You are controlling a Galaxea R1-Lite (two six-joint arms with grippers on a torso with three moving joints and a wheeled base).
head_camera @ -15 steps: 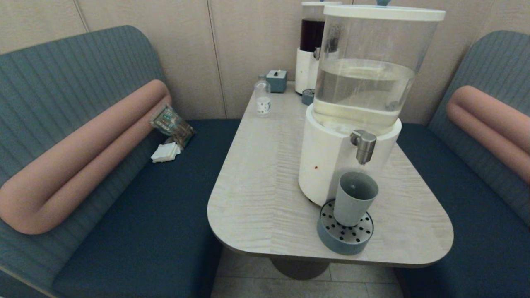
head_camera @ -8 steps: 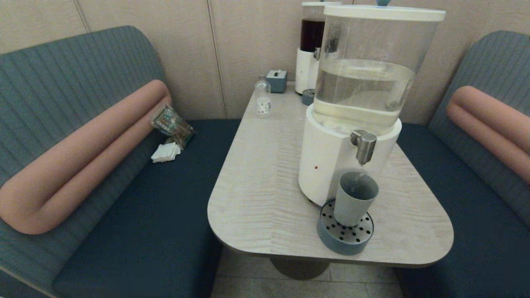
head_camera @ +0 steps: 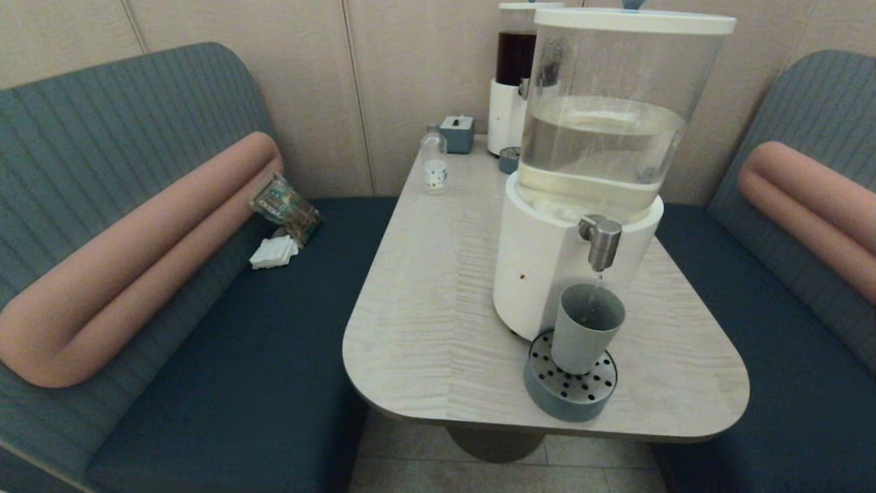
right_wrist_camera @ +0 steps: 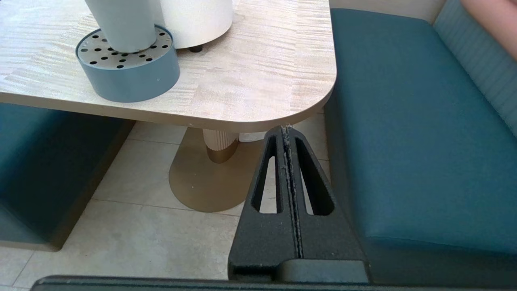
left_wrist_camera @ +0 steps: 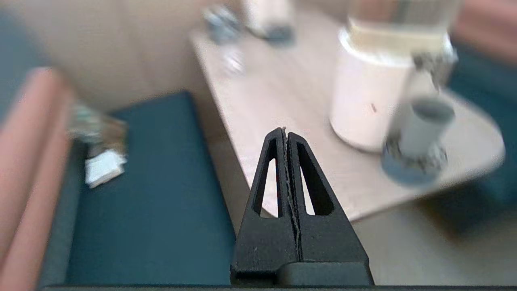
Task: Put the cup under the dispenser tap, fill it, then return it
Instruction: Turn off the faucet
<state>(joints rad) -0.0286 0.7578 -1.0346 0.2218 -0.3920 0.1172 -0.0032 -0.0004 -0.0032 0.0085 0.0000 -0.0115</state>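
while under the tap, the cup stands unheld.

Small bottle, tissue box

I see the cup, a plain grey-blue tapered tumbler, standing upright on the drip tray near the table's front edge, directly beneath the dispenser tap, a brushed-metal downturned spout releasing a thin stream.
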